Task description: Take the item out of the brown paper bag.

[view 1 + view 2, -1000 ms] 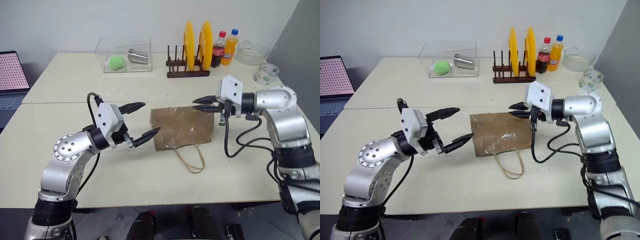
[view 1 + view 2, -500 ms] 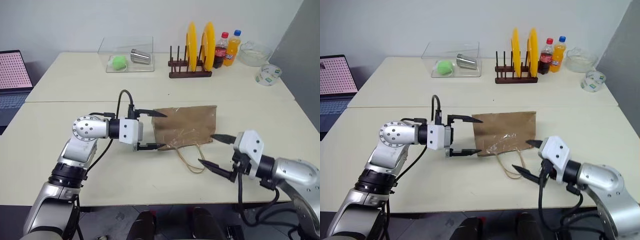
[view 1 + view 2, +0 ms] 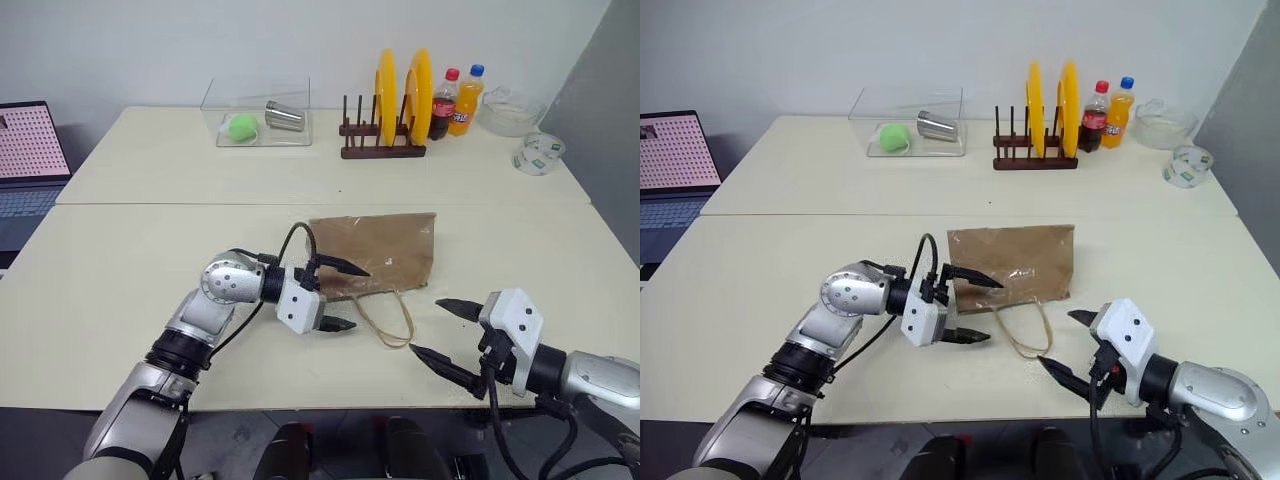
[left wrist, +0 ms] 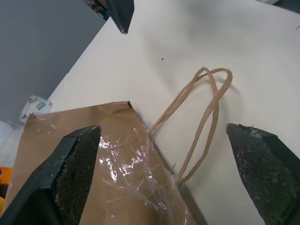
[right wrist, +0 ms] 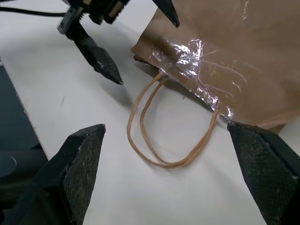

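Nearest the camera, the right gripper [image 3: 447, 335] hangs just past the bag's handles with its fingers spread wide and nothing in them. A bit further in, the left gripper [image 3: 338, 296] sits at the mouth end of the brown paper bag [image 3: 385, 250], fingers also wide, one over the bag's corner and one down near the worktop [image 3: 130, 260], holding nothing.

The bag lies flat on its side, creased kraft paper, thin and floppy, so I'd guess it slides or crumples if you push on it. The cord handles [image 3: 385, 322] are limp loops lying on the worktop. There's shiny crinkled clear film [image 5: 197, 56] at the mouth. I can't make out the item itself; presumably it's inside. If it's a small plastic bottle it should be light and smooth, so probably pin the bag and grip across the bottle's body.

Way at the back: a wooden rack with yellow plates [image 3: 395, 90].
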Robot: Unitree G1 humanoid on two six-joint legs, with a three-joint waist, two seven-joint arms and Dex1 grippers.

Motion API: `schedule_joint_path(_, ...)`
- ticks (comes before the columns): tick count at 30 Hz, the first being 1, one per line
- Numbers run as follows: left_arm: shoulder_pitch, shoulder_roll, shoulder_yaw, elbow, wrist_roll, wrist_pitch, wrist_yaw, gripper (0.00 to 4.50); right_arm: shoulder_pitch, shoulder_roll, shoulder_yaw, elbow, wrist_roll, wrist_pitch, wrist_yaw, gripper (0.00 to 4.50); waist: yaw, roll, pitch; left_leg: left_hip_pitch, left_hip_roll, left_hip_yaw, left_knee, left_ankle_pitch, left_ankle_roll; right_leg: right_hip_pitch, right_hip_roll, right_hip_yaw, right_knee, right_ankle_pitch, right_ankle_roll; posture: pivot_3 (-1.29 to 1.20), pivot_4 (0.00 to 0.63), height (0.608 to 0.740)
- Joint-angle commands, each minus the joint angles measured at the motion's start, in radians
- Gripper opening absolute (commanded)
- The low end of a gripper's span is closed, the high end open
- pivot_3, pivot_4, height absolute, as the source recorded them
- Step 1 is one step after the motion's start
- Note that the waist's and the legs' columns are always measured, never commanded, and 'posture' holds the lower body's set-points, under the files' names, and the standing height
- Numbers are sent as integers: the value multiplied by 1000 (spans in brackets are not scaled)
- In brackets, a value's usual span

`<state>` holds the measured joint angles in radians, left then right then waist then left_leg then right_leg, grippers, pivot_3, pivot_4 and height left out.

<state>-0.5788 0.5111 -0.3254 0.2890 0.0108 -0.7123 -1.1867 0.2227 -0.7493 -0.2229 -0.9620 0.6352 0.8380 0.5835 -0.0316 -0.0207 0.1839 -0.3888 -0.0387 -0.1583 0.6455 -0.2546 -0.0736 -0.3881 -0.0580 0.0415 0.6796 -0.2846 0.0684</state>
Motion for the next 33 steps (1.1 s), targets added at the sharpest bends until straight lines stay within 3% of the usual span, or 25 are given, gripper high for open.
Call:
schedule_joint_path(1, -16, -20, -9, 22, 33, -40, 57, 4500, 33, -54, -35, -85, 99, -63, -73, 4383, 0, 0, 0, 0, 0, 0, 0, 0, 0, 0, 0, 0, 0, 0, 0, 0, 150, 740)
schedule_joint_path(14, -103, -115, -57, 202, 103, -156, 169, 4500, 219, -248, 84, -85, 217, -339, -333, 4383, -1, 0, 0, 3, 0, 0, 0, 0, 0, 3, 0, 0, 0, 0, 0, 0, 150, 740)
schedule_joint_path(17, -96, -129, -79, 213, 98, -173, 161, 3925, 244, -271, 119, -85, 216, -390, -381, 4424, 0, 0, 0, 3, 0, 0, 0, 0, 0, 3, 0, 0, 0, 0, 0, 0, 150, 740)
schedule_joint_path(22, -74, -153, -115, 170, 66, -152, 146, 2437, 264, -291, 174, -85, 185, -466, -448, 4424, 0, 0, 0, 3, 0, 0, 0, 0, 0, 3, 0, 0, 0, 0, 0, 0, 150, 740)
schedule_joint_path(30, -125, -193, -39, 97, -23, 102, 188, 16, 231, -259, 258, -85, 93, -499, -538, 4424, 0, 0, 0, 4, 0, 0, 0, 0, 0, 3, 0, 0, 0, -2, 4, 0, 150, 740)
schedule_joint_path(33, -153, -202, -9, 68, -52, 205, 198, 16, 200, -233, 293, -85, 63, -475, -550, 4424, 0, 0, 0, 4, 0, 0, 0, 0, 0, 3, 0, 0, 0, -2, 4, 0, 150, 740)
